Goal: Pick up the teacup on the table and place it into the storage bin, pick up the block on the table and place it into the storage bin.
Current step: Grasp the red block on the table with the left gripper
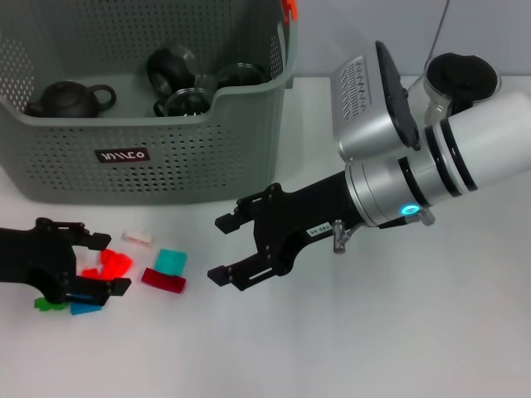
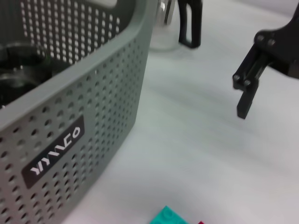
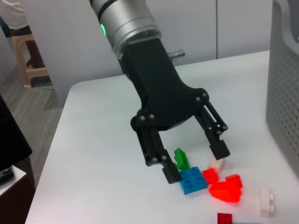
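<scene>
Your left tool (image 1: 93, 264) sits spread over the blocks (image 1: 116, 264) on the table (image 1: 373, 332), right tool (image 1: 224, 249) spread mid-air beside the storage bin (image 1: 166, 157).

storage bin (image 1: 191, 149): 1 | blocks (image 1: 172, 261): 8 | grippers (image 1: 222, 249): 2

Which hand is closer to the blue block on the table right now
Left. The left hand hangs open right over the blue block, fingers straddling the pile. The right hand, also open, is off toward the table's middle, beyond the teal block.
</scene>
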You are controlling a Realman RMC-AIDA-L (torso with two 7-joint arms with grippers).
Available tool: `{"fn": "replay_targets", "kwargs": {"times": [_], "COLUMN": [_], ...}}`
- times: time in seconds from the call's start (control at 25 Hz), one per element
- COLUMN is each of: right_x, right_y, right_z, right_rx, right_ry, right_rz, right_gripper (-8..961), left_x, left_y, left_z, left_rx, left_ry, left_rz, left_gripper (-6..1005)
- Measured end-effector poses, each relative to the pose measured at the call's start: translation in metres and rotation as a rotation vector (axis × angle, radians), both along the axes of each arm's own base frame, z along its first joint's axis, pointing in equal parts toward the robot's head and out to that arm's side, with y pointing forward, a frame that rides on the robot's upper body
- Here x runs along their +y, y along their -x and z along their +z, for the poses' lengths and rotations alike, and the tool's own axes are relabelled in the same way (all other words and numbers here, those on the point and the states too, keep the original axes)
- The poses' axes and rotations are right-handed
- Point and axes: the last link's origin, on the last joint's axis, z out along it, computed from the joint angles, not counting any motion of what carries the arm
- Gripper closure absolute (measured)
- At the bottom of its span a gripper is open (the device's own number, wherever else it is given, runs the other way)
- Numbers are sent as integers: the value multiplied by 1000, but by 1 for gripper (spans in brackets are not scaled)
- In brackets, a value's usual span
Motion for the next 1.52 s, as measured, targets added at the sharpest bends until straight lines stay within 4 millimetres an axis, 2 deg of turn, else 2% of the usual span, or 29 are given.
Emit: {"fn": "replay_targets", "kwargs": {"times": [0.4,0.72,1.52], "right_x": [-2,-1,1], "right_y": [-1,-4,-9], "right_z": [-5,-6,-7], "right_rx": [-13,-8,-8], "right_ry": [1,-8,-26], "right_rz": [5,2,-7], "right_gripper": [146,146,147], "left_x": [12,19,29], "left_y": [-13,-13,-14], "left_z": [-11,-13,-38], "left_rx": [129,163,275], "left_ry": [-13,-27,-18], "left_rz": [49,51,76], "left_gripper": [300,304,313]}}
